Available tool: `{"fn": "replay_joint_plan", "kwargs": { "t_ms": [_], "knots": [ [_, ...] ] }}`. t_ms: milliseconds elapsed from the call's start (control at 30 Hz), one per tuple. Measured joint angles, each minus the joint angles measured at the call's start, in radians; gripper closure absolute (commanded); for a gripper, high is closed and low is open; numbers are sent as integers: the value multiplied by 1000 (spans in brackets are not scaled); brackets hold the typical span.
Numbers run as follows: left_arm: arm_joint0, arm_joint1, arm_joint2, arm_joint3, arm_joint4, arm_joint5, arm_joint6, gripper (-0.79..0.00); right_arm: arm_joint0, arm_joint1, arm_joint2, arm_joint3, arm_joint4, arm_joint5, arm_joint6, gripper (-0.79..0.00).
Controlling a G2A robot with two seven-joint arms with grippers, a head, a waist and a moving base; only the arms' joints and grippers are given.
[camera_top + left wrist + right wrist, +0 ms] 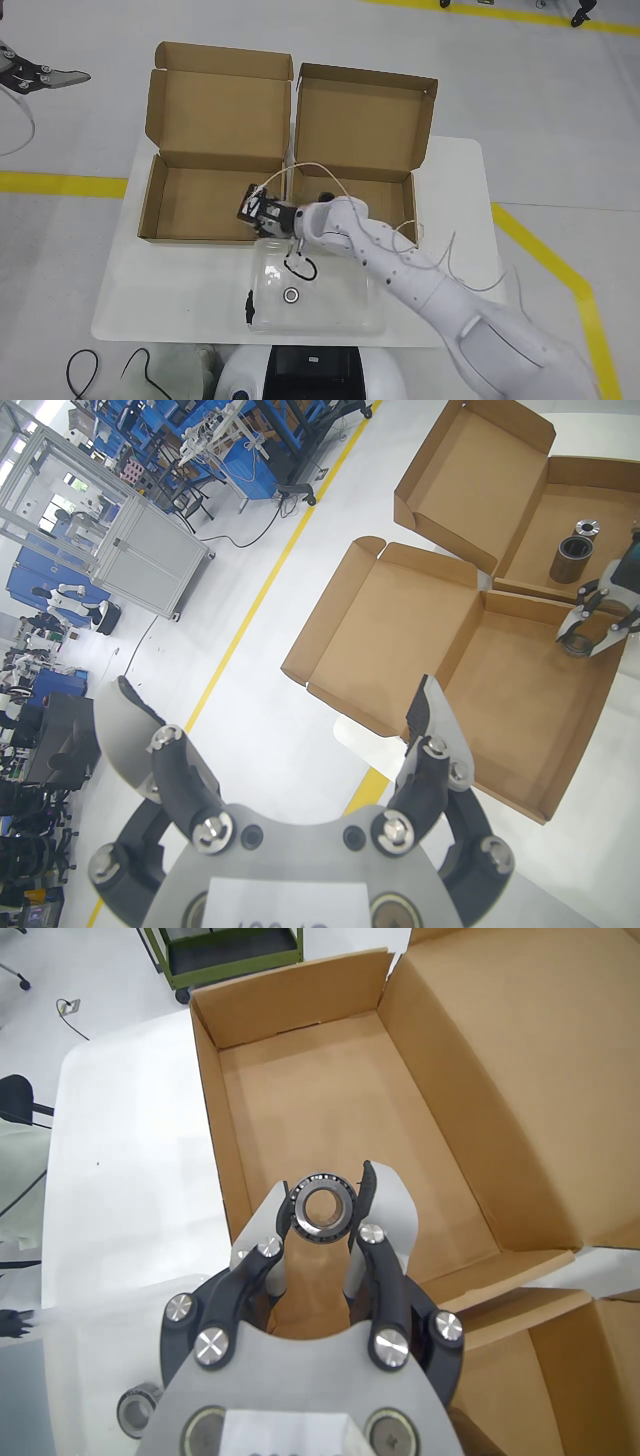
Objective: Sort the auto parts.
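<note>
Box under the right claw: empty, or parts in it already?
Empty. The box floor is bare cardboard; the only bearing there is gripped in the right claw.

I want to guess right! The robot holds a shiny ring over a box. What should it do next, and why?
Probably lower the right gripper a bit and open its fingers: the bearing ring hangs clamped over the cardboard box, so it should land inside.

Steel tapered roller bearing clamped in the right gripper, well above the left cardboard box floor; a second bearing lies flat in the clear tray
</note>
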Motion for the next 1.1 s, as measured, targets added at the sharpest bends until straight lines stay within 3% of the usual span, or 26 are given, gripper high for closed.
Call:
{"fn": "replay_joint_plan", "kwargs": {
  "t_ms": [533,667,833,1100],
  "knots": [
    [0,0,0,0,0,0,0,-785,115,-165,-84,263,37,15,72,0],
    [0,0,0,0,0,0,0,-785,127,-192,-90,312,33,14,67,-120],
    [0,0,0,0,0,0,0,-785,140,-219,-91,360,24,14,62,-148],
    [0,0,0,0,0,0,0,-785,159,-246,-81,406,3,14,45,-274]
  ]
}}
